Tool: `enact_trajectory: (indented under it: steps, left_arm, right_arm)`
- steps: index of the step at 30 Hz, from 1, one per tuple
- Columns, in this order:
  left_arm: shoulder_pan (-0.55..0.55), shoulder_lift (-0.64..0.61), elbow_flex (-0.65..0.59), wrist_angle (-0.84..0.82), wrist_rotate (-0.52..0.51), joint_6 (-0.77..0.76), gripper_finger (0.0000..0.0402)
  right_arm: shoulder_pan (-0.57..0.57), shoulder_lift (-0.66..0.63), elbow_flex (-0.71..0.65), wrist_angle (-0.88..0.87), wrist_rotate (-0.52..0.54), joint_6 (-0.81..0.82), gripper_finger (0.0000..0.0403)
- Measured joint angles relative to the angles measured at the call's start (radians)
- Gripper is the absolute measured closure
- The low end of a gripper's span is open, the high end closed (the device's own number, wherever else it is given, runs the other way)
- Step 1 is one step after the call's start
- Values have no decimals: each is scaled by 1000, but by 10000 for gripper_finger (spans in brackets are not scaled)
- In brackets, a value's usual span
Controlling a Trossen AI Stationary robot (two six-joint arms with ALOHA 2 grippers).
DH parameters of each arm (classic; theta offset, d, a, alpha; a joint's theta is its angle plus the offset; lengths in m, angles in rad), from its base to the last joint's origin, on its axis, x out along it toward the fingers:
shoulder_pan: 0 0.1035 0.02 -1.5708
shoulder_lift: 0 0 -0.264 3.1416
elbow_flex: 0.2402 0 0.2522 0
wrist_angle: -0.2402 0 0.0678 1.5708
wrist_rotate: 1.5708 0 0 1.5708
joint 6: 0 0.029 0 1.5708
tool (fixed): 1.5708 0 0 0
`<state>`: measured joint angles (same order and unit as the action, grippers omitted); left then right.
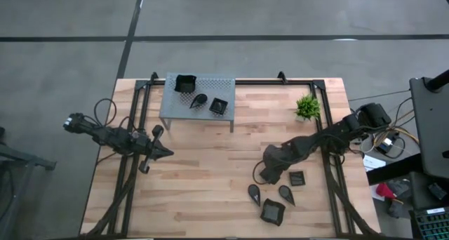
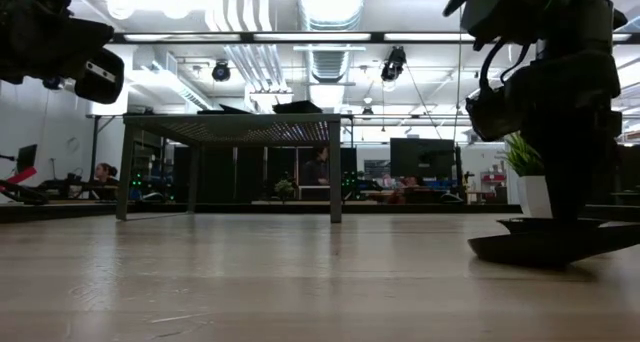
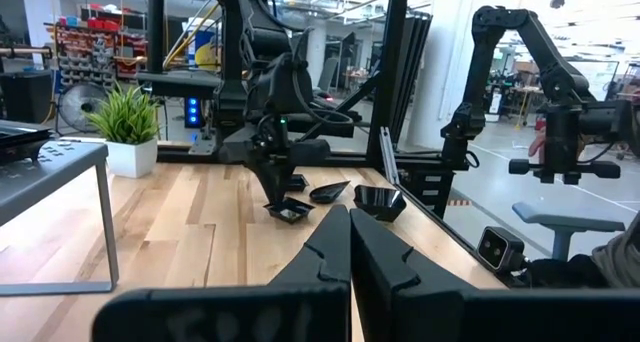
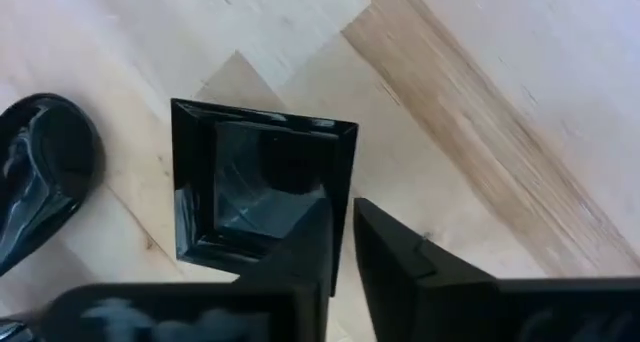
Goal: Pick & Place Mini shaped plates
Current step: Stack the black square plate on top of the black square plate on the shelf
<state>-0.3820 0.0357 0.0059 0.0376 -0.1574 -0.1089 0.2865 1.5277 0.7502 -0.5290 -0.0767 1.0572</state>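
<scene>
Right gripper [image 4: 340, 244] sits straight over the square plate [image 4: 262, 182], fingers nearly closed astride its near rim; left gripper [image 3: 350, 244], fingers closed and empty, waits far off.

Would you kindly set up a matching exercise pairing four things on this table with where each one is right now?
Things:
1. green plant
2. grey perforated stand
3. small square plate
4. left end effector

Places:
A. hanging over the table's left side, fingers shut
B. far right part of the table
C. directly under the right end effector
D. far middle of the table, with three black plates on top

Pairs: 1-B, 2-D, 3-C, 4-A
</scene>
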Motion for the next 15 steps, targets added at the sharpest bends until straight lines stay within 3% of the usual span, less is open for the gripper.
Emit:
enact_trajectory:
  steps: [4, 15]
  left_arm:
    - [0, 0, 0, 0, 0, 0, 401]
    - [0, 0, 0, 0, 0, 0, 401]
  right_arm:
    - [-16, 0, 0, 29, -7, -31, 390]
    - [-110, -13, 20, 92, -14, -133, 395]
